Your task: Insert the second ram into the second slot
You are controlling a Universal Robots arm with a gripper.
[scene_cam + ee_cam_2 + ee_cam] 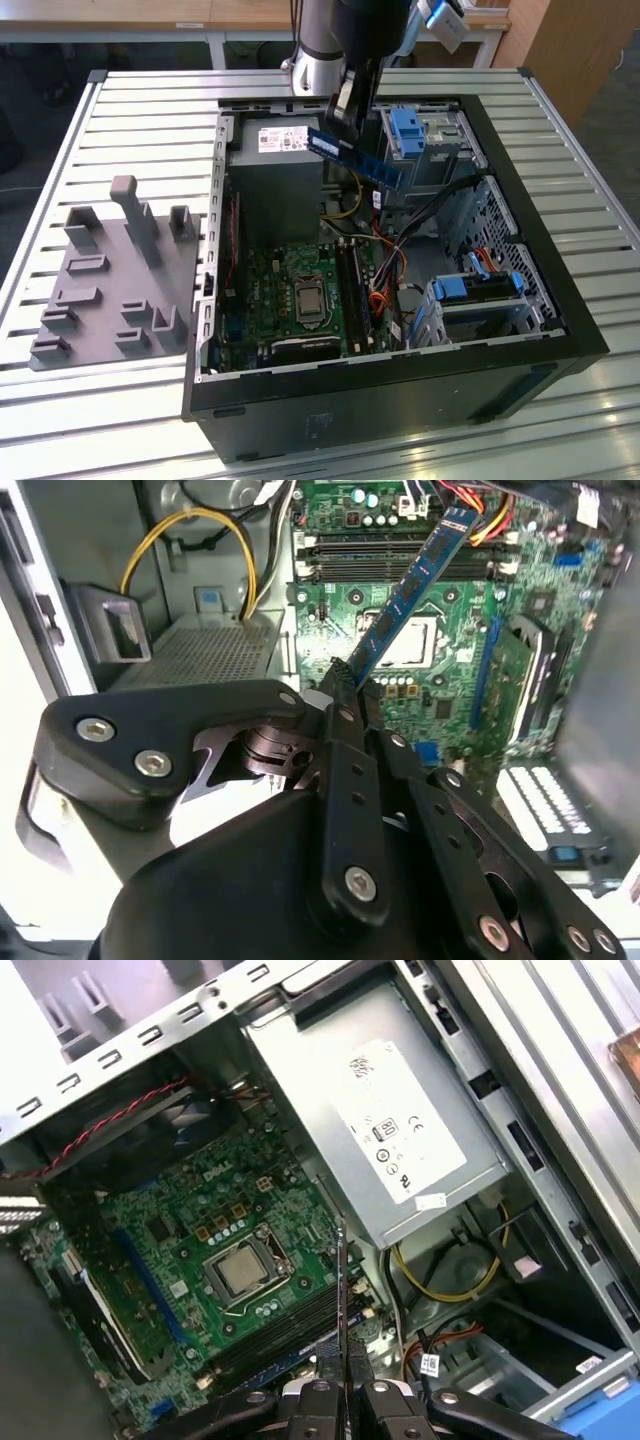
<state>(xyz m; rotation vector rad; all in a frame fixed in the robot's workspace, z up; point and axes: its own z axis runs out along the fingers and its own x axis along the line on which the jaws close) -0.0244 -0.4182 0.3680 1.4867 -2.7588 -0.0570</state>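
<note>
One end gripped: the second ram [410, 590] over the open case [400, 400]

The gripper [347, 680] has its fingers [340, 740] clamped on one end of the blue stick. It hangs above the motherboard [450, 670], clear of the memory slots [340, 565]. Its long axis slopes down toward the exterior view's right. A white printed label [395, 1125] sits on the power supply [330, 1070]. The stick's own label is possibly the pale patch [325, 146] near the grip.
</note>
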